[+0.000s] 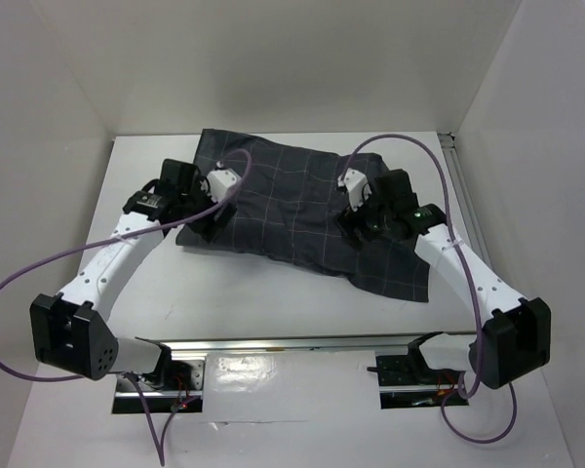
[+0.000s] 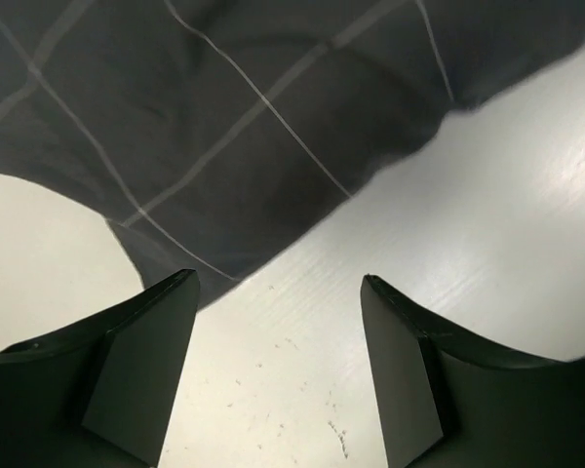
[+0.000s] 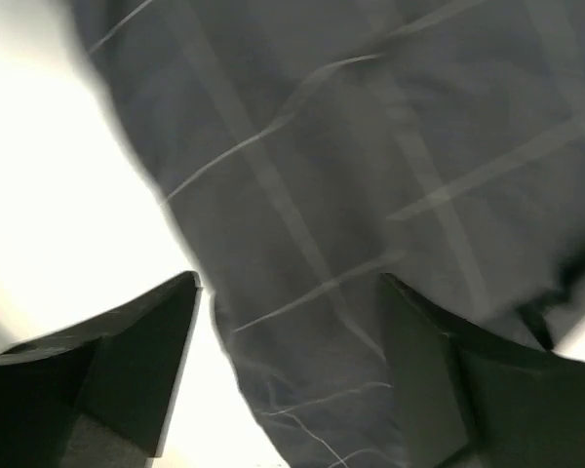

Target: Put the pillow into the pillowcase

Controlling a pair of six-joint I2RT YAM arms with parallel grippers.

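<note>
Top external view, two-arm cell. Tabletop (image 1: 273,302), white and smooth, carries the pillowcase (image 1: 292,205). It lies at mid-depth between the two arms, long side running left to right and slightly skewed, with the far-left corner toward the back wall. Its middle stands puffed and rounded, while the near-right corner trails off as a thin, flat flap. No white of the pillow shows in any view, so the pillow is judged to sit wholly inside the cloth.

Left end effector (image 2: 278,292), left wrist view: jaws spread wide and holding nothing, with bare tabletop between them and the rounded near-left edge of the pillowcase just ahead. Right end effector (image 3: 288,292), right wrist view (blurred): jaws likewise spread, poised over the checked cloth near its right end and pinching none of it.

Handling, as judged: the bundle is light, soft and springy. It yields under a press and will sag from any single hold. The fabric is floppy and likely slides freely on the smooth tabletop, so a push would shift the whole thing rather than straighten it. Best purchase is a pinch on cloth alone, at a hem or corner, notably the flat near-right flap. A grip on the puffed middle would squeeze the filling and slip.
</note>
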